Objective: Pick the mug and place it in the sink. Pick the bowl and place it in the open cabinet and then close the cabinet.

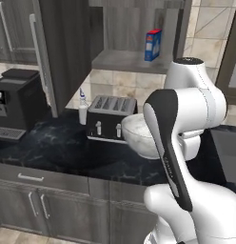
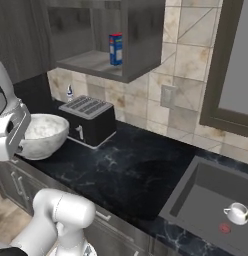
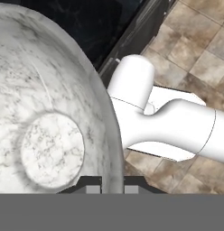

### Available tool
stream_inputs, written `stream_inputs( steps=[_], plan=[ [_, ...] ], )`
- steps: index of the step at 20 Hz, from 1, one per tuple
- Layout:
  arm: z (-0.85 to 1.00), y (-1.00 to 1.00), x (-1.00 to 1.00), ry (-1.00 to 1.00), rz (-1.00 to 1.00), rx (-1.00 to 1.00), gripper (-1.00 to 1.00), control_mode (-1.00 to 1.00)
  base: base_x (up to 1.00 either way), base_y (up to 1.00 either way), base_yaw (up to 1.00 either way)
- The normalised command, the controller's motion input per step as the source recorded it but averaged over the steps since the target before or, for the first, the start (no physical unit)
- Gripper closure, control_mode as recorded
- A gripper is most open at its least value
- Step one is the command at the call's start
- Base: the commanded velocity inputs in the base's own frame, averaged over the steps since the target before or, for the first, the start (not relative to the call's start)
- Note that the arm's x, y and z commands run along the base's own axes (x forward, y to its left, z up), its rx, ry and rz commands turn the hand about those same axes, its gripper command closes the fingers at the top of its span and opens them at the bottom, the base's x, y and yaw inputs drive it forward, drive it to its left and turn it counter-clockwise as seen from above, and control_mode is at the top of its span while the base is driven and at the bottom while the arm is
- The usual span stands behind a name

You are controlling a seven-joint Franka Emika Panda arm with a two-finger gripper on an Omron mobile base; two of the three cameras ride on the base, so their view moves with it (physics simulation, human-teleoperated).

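Bowl (image 2: 42, 134) is gripped by its rim in the nearly shut end effector (image 3: 110, 188), left of centre in the right base view, above the table (image 2: 126, 170). It should be kept level, raised toward the open cabinet (image 2: 96, 62) shelf at upper left, clearing the toaster (image 2: 90, 119). Mug (image 2: 237, 213) lies in the sink (image 2: 196, 200).

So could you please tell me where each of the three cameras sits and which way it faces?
Left base view: behind the arm's left, facing the counter, toaster and open cabinet; white arm at lower right.
Right base view: behind the arm's right, facing the counter and the sink holding the mug; arm at lower left.
Hand view: on the hand, looking along the gripper over the bowl rim the jaws pinch.
Both base views share bowl, toaster and cabinet.
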Motion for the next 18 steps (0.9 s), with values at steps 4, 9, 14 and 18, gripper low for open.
stream_inputs(
  steps=[4,9,14,18],
  plan=[
    [0.00,0.00,0.00,0.00,0.00,0.00,1.00,1.00,0.33,-0.17,0.11],
    [0.56,-0.05,0.00,-0.27,0.10,0.00,1.00,-1.00,0.00,0.00,0.00],
    [0.64,-0.01,0.00,-0.29,0.08,-0.01,1.00,-1.00,0.00,0.00,0.00],
    [0.59,-0.03,0.00,-0.24,0.07,0.00,1.00,-1.00,0.00,0.00,0.00]
  ],
)
